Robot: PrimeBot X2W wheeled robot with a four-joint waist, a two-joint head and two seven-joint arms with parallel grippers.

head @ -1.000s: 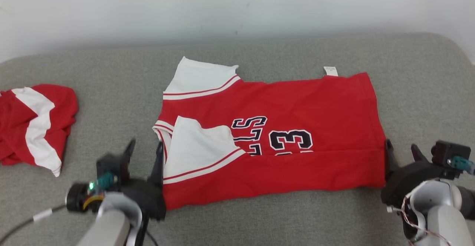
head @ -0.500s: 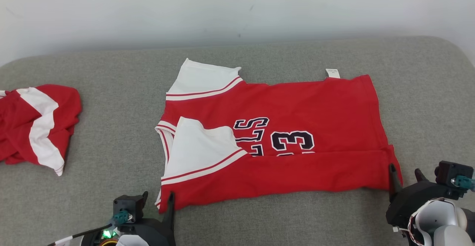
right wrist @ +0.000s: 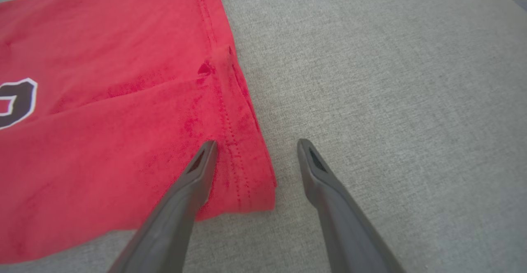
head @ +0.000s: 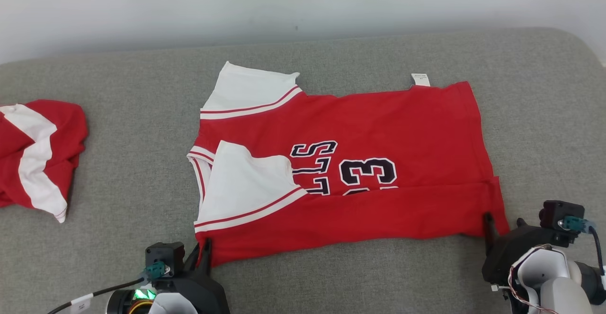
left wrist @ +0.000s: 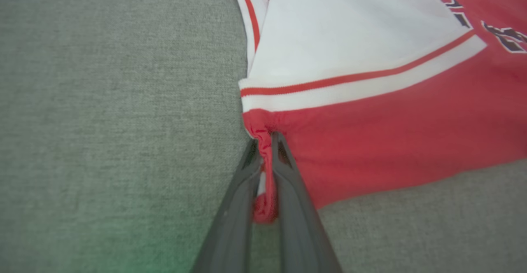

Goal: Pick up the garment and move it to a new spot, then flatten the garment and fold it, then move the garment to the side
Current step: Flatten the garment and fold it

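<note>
1. The red jersey (head: pixel 360 129) lay across the middle of the grey fabric surface (head: pixel 118 115). Its near long edge was folded up over the lettering, and one white sleeve lay on top.
2. The left end effector (head: pixel 201 252) was pressed together, pinching the jersey's near left corner, with red cloth bunched between its fingers (left wrist: pixel 296 207).
3. The right end effector (head: pixel 503 219) was spread at the near right corner, one finger over the cloth and the other over bare surface.
4. A second red-and-white garment (head: pixel 33 153) lay crumpled well apart, at the far left.
</note>
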